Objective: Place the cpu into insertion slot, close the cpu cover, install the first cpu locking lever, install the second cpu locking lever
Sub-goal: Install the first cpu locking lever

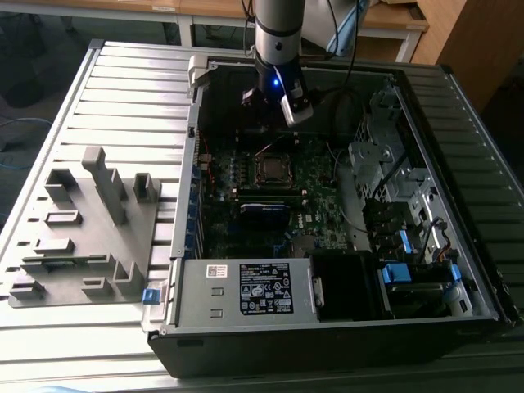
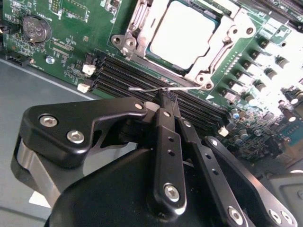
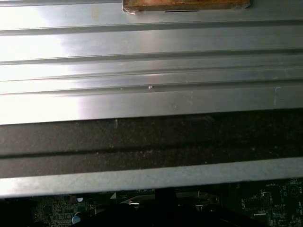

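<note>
In the exterior view my gripper (image 1: 276, 102) hangs inside the open computer case, just behind the insertion slot (image 1: 273, 168) on the green board. The second wrist view shows the cpu (image 2: 184, 35) lying flat in the slot, its silver top showing through the window of the cpu cover (image 2: 142, 28), which lies down over it. A thin wire locking lever (image 2: 142, 88) sticks out from the socket's corner over the memory slots. My black fingers (image 2: 165, 142) are pressed together, and the gripper (image 2: 168, 97) holds nothing, its tips near that wire.
Long black memory slots (image 2: 132, 78) lie right under the fingertips and a coin battery (image 2: 33, 28) sits nearby. Around the board stand a power supply box (image 1: 246, 286) and a metal drive cage (image 1: 393, 172). A grey fixture tray (image 1: 82, 221) rests on the ribbed table.
</note>
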Tool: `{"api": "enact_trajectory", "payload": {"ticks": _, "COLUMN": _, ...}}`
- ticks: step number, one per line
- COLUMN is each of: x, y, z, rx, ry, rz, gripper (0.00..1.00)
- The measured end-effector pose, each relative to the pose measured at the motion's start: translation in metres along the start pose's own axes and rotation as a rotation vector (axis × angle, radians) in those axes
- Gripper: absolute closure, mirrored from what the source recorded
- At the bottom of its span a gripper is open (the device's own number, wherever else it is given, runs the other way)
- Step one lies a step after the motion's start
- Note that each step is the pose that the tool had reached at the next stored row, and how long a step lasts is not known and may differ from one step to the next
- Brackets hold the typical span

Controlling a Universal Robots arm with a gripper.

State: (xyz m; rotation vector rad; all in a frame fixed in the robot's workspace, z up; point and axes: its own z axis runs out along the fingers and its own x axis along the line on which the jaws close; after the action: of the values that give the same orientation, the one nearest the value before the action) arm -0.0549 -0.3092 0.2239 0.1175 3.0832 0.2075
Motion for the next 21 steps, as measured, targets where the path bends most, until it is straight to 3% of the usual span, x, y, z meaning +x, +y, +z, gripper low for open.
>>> {"api": "enact_trajectory", "payload": {"ticks": 12, "x": -0.0038, "y": 0.0001, "z": 0.0012, "rx": -0.0003, "ry": -0.0009, "rz": 0.0, "gripper": 0.89}}
{"api": "enact_trajectory", "payload": {"ticks": 16, "x": -0.0038, "y": -0.0001, "z": 0.0026, "rx": -0.0009, "ry": -0.0086, "rz": -0.002, "gripper": 0.89}}
{"api": "enact_trajectory", "payload": {"ticks": 21, "x": -0.0036, "y": -0.0005, "z": 0.005, "rx": -0.0024, "ry": -0.0247, "rz": -0.004, "gripper": 0.89}}
